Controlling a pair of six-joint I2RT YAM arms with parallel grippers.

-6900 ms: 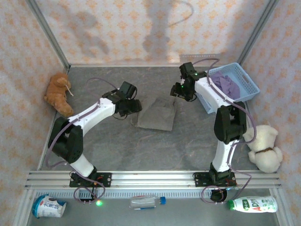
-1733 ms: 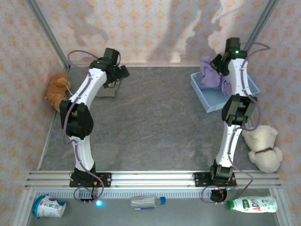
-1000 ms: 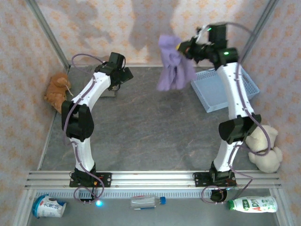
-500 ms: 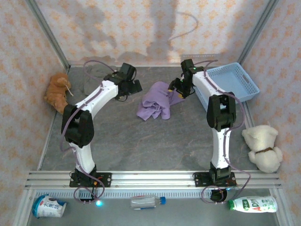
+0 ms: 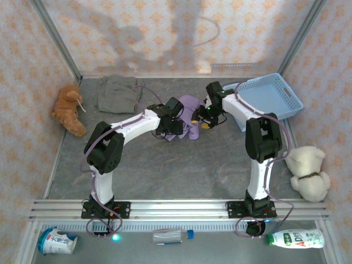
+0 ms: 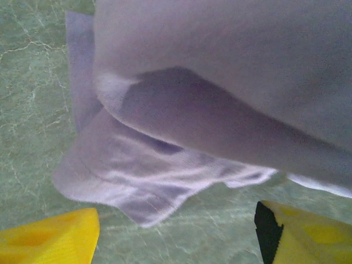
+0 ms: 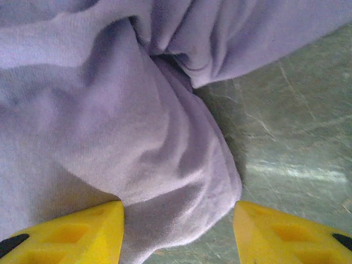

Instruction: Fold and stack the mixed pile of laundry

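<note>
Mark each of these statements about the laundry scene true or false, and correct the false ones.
1. The purple shirt lies inside the blue basket. False: the purple shirt lies crumpled on the table, to the left of the blue basket.
2. The grey garment lies near the table's back left corner. True: the grey garment is there, apart from the shirt.
3. The orange plush toy sits by the right wall. False: the orange plush toy is by the left wall; the cream plush toy is on the right.
4. The right fingers stand apart, on either side of a fold of the shirt. True: the right fingers straddle purple cloth.
</note>
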